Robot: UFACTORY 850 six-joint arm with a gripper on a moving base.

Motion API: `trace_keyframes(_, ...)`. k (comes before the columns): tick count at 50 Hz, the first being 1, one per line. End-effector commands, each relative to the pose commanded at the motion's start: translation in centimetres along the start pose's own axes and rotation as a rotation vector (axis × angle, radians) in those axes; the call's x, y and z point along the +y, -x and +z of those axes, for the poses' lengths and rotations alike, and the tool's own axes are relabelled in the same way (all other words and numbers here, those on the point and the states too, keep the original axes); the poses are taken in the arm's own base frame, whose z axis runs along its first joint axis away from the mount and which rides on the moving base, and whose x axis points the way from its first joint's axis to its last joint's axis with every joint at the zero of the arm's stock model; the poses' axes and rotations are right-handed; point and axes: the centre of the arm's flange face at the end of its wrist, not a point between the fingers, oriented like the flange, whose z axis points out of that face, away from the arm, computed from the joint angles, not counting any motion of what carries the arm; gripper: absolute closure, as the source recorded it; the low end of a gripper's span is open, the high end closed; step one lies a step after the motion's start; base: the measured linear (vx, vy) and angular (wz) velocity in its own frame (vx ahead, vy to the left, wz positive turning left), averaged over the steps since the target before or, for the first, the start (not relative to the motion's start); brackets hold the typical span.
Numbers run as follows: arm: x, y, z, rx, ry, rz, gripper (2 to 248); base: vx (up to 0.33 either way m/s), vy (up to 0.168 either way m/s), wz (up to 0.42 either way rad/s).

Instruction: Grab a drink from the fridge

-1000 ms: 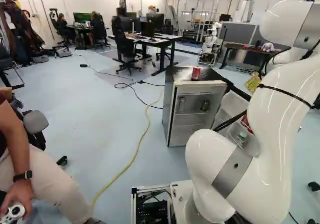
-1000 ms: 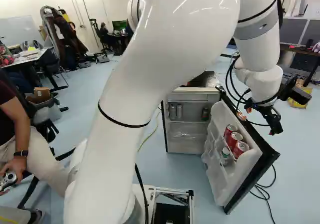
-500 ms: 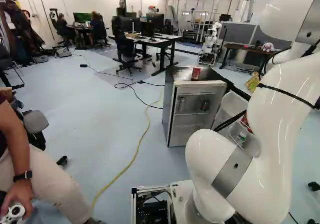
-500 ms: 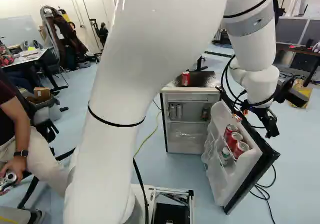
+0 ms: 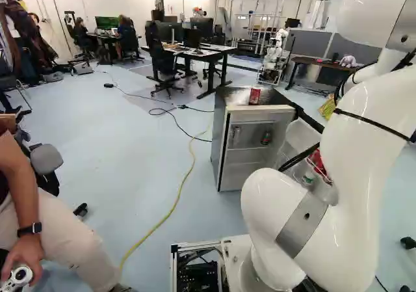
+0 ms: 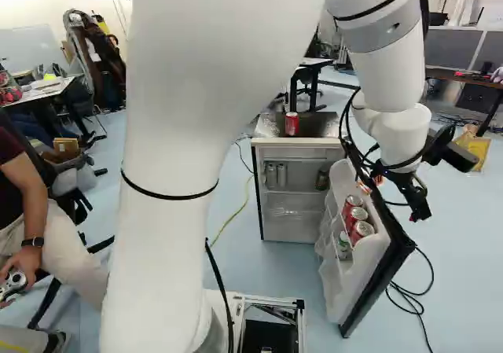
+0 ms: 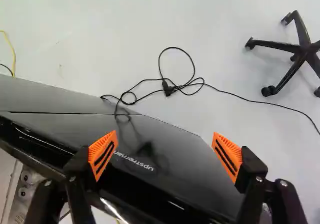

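Three red cans [image 6: 357, 216] across the fridge door [image 6: 366, 273] from the tool [image 6: 420, 211]

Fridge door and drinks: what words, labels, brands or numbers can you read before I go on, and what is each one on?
"upstreman": on the outer face of the fridge door, between the open claw's fingers in the wrist view.
Red cans in the door rack: print too small to read.
Red can on the fridge top: too small to read.
Bottle in the door: label too small to read.
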Motion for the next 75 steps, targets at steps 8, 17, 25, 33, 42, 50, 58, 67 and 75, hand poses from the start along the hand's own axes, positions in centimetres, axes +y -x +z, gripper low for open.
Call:
trace_keyframes(8, 0.1, 0.9, -0.5, -0.007, 0.001, -0.001, 3, 0.0, 0.0, 0.0)
trace_keyframes(17, 0.1, 1.9, -1.0, -0.015, 0.001, -0.004, 3, 0.0, 0.0, 0.0)
trace_keyframes(25, 0.1, 2.9, -1.5, -0.022, 0.001, -0.008, 3, 0.0, 0.0, 0.0)
trace_keyframes(33, -0.1, 4.0, -2.1, -0.03, -0.001, -0.015, 3, 0.0, 0.0, 0.0)
trace_keyframes(42, -0.5, 5.2, -2.6, -0.039, -0.004, -0.025, 3, 0.0, 0.0, 0.0)
trace_keyframes(50, -0.9, 6.2, -3.1, -0.046, -0.008, -0.037, 3, 0.0, 0.0, 0.0)
trace_keyframes(58, -1.3, 7.3, -3.5, -0.053, -0.012, -0.049, 3, 0.0, 0.0, 0.0)
trace_keyframes(67, -1.8, 8.5, -4.1, -0.06, -0.017, -0.063, 3, 0.0, 0.0, 0.0)
trace_keyframes(75, -2.2, 9.6, -4.5, -0.067, -0.022, -0.076, 3, 0.0, 0.0, 0.0)
